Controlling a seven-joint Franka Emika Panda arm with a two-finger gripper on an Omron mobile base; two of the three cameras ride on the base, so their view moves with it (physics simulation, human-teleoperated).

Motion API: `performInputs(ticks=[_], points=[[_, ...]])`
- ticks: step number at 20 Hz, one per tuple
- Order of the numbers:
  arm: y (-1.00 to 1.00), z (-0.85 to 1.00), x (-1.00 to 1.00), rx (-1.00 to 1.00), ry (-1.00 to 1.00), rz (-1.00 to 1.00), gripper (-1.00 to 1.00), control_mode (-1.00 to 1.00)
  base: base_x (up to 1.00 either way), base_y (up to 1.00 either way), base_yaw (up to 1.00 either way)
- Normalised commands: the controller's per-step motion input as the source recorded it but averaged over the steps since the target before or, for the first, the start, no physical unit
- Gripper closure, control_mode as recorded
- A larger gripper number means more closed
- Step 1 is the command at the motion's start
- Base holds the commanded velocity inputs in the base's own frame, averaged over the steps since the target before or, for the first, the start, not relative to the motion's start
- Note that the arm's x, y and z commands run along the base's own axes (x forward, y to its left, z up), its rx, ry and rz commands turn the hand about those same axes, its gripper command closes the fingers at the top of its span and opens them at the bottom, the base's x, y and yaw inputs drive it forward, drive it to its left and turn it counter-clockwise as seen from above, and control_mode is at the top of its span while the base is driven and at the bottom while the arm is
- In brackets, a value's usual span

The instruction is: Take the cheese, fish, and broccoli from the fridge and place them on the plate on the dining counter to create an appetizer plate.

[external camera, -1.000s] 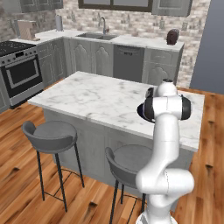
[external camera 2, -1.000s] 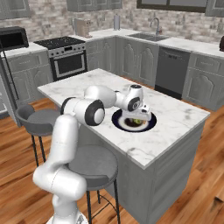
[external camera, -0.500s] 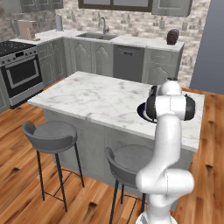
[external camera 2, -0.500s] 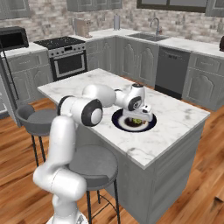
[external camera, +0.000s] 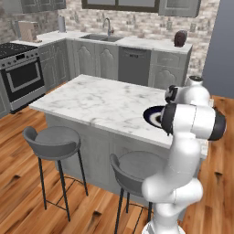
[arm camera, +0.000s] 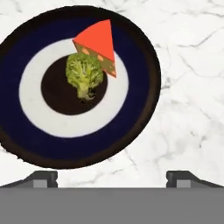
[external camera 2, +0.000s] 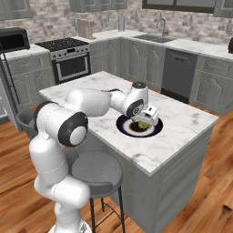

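- My end effector (external camera 2: 144,119) hangs spread apart, holding nothing, over the round navy white-ringed plate (arm camera: 26,144).
- Green broccoli clump (arm camera: 84,74) touches the orange-red cheese wedge (arm camera: 99,43); careless lifting could nudge either.
- No fish there yet.

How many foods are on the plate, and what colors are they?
Orange-red: 1, the cheese
Green: 1, the broccoli
Total: 2 foods on the plate
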Motion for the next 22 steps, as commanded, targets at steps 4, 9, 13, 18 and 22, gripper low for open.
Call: performInputs(ticks=[4,9,13,18,22], points=[[0.58,0.6,-1.0,-0.09,-0.27,-0.16,-1.0,-1.0,0.0,0.0,0.0],[0.73,0.77,-1.0,-0.01,-0.06,-0.13,-1.0,-1.0,0.0,0.0,0.0],[0.6,0.92,-1.0,0.0,0.0,-0.06,-1.0,-1.0,0.0,0.0,0.0],[0.13,0.99,-1.0,0.0,0.04,0.0,-1.0,-1.0,0.0,0.0,0.0],[0.04,0.61,-1.0,0.0,0.05,0.0,-1.0,-1.0,0.0,0.0,0.0]])
